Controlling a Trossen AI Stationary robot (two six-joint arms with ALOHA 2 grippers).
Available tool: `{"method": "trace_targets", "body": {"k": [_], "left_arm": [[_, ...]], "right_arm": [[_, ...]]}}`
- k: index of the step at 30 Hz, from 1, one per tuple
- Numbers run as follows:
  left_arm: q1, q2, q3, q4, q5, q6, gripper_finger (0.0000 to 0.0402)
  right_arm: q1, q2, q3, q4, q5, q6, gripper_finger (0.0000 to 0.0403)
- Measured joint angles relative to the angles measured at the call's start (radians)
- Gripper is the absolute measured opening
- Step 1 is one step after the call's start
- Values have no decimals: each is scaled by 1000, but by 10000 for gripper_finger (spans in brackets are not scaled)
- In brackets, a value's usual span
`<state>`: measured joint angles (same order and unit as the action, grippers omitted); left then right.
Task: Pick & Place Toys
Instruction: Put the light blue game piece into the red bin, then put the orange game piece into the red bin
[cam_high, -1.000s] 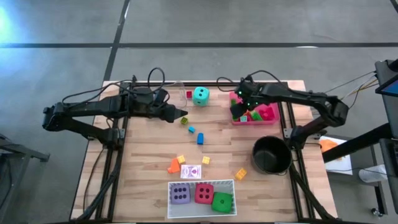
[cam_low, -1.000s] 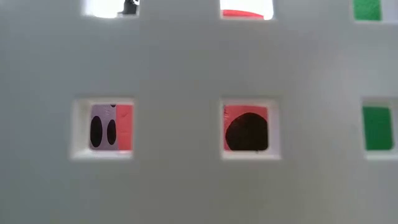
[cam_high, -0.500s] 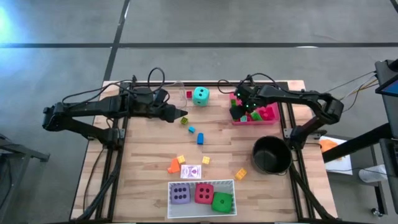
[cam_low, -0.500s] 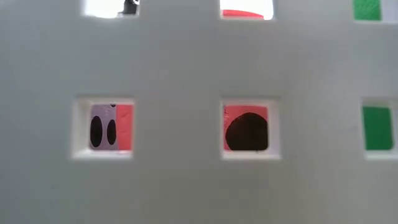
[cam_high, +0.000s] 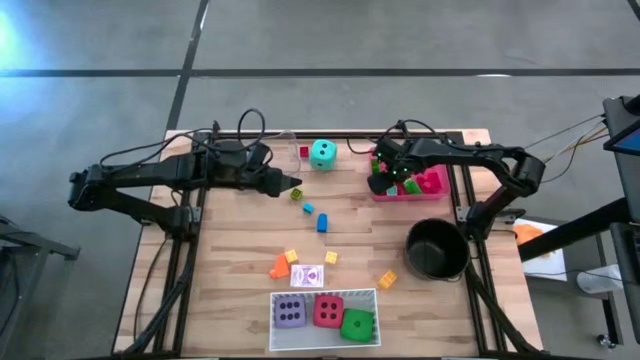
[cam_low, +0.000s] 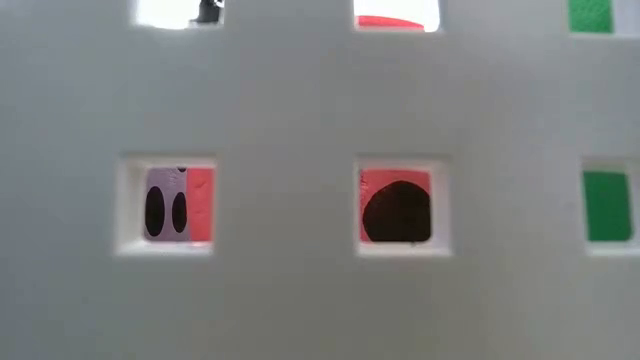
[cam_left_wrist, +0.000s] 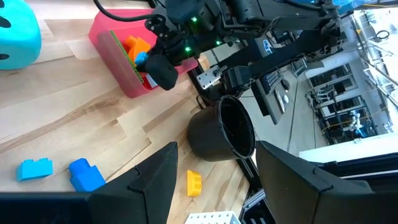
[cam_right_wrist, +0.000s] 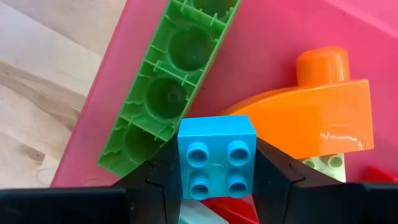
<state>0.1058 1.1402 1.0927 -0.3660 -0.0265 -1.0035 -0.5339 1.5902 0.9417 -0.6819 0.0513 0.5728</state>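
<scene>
My right gripper (cam_high: 384, 182) is over the left end of the pink tray (cam_high: 425, 192), shut on a small light-blue block (cam_right_wrist: 216, 155). Below it in the tray lie a long green block (cam_right_wrist: 171, 87), upside down, and an orange block (cam_right_wrist: 317, 112). My left gripper (cam_high: 292, 186) is open and empty, high over the table's left middle. The teal die (cam_high: 322, 153) rests on the table at the far middle. The purple (cam_high: 291, 311), red (cam_high: 328, 310) and green (cam_high: 357, 323) dice sit in the white tray (cam_high: 323, 294). My right gripper pinches the light-blue block by two opposite sides (cam_right_wrist: 181, 163) between its two fingers (cam_right_wrist: 149, 180). The fingers point down into the pink tray. The block's studded top faces the wrist camera. I cannot tell whether the block touches the blocks beneath it.
Loose blocks lie on the wood: blue (cam_high: 322, 222), yellow-green (cam_high: 297, 195), orange (cam_high: 280, 266), yellow (cam_high: 387, 279). A playing card (cam_high: 313, 276) lies near the white tray. A black pot (cam_high: 435, 250) stands at the right. The white tray's wall (cam_low: 300, 100) fills the low view.
My right arm has drawn its elbow toward the table's left, while its gripper has stayed over the pink tray's left end.
</scene>
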Motion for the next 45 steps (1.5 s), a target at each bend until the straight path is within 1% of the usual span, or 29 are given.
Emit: {"method": "trace_targets", "body": {"k": [10,11,12,16,18,20,23,36,38,40,43,45], "left_arm": [[0,0,0,0,0,0,218],[0,0,0,0,0,0,218],[0,0,0,0,0,0,218],[0,0,0,0,0,0,218],[0,0,0,0,0,0,218],[0,0,0,0,0,0,218],[0,0,0,-1,0,0,218],[-4,0,-1,-2,6,0,218],[-8,7,-1,-14,19,31,218],[-10,21,0,-77,21,82,218],[-10,54,-1,-226,32,103,218],[-9,76,-1,-316,44,161,218]], "right_arm": [[1,0,0,1,-7,-9,131],[1,0,0,1,-7,-13,136],[1,0,-1,1,-8,-19,150],[1,0,-1,1,-27,-26,228],[1,0,-1,1,-29,-26,259],[1,-3,-1,0,-29,-25,282],[1,-11,-1,-1,-30,-23,302],[2,-134,0,0,-33,-33,308],[8,-163,0,4,-34,-42,308],[15,-197,0,8,-43,-56,308],[26,-254,0,16,-70,-61,308],[34,-296,0,16,-79,-61,308]]}}
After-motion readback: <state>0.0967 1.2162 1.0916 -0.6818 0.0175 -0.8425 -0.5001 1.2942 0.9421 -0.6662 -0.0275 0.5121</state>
